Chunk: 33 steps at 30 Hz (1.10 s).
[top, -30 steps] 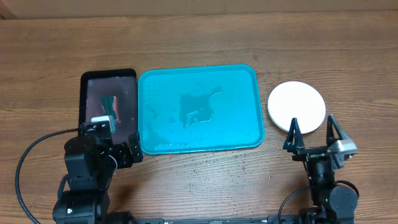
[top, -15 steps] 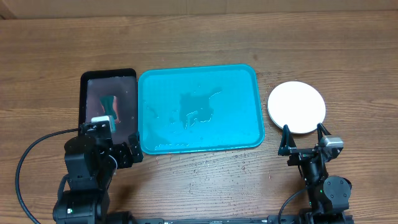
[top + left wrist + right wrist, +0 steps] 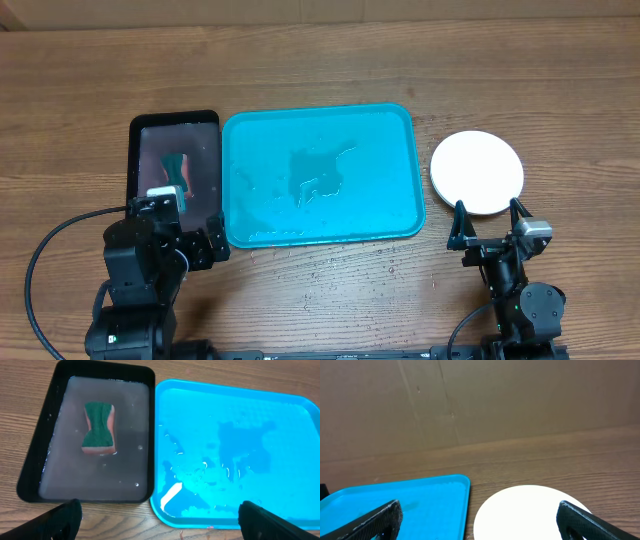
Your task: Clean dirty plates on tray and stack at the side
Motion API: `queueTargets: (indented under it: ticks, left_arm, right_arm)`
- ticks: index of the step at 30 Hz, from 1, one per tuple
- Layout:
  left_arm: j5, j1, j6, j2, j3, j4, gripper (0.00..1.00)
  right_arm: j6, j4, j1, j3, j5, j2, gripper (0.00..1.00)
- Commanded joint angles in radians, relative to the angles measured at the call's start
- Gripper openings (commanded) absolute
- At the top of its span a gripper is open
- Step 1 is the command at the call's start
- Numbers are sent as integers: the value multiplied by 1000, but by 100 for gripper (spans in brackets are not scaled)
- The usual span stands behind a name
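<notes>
The turquoise tray (image 3: 390, 150) lies mid-table, wet with puddles and with no plates on it; it also shows in the left wrist view (image 3: 280, 420) and the right wrist view (image 3: 420, 497). A white plate (image 3: 477, 172) lies on the table right of the tray, also in the right wrist view (image 3: 525, 512). The cyan and yellow-green plates are not visible. My right gripper (image 3: 488, 225) (image 3: 480, 522) is open and empty just in front of the white plate. My left gripper (image 3: 200, 245) (image 3: 160, 530) is open and empty at the tray's near left corner.
A narrow black tray (image 3: 135, 170) (image 3: 35, 460) of cloudy water stands left of the turquoise tray, with a green-and-orange sponge (image 3: 178, 165) (image 3: 99, 427) lying in it. Water drops dot the wood in front of the tray. A cardboard wall stands behind the table.
A second ago the right gripper was higher and a little further right; it dropped back toward the front edge, then held still. The left arm has not moved.
</notes>
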Motion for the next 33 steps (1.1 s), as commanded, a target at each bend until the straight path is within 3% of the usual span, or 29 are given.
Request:
queueTargets:
  ticks: [1,12,19,33]
  left_arm:
    - [-5,0,18,-5,-4,2,100]
    - [-5,0,19,-5,-4,2,100]
    - [-4,-2,19,-111,-31,-12,100]
    - [59,-63,16,-541,-536,603,100]
  right_arm:
    - [-4,5,0,-11,-5,-12,100]
    - [-4,5,0,-11,-5,-12,100]
    - [-4,5,0,-11,-5,-12,100]
    - [-4,5,0,-11,-5,-12,100]
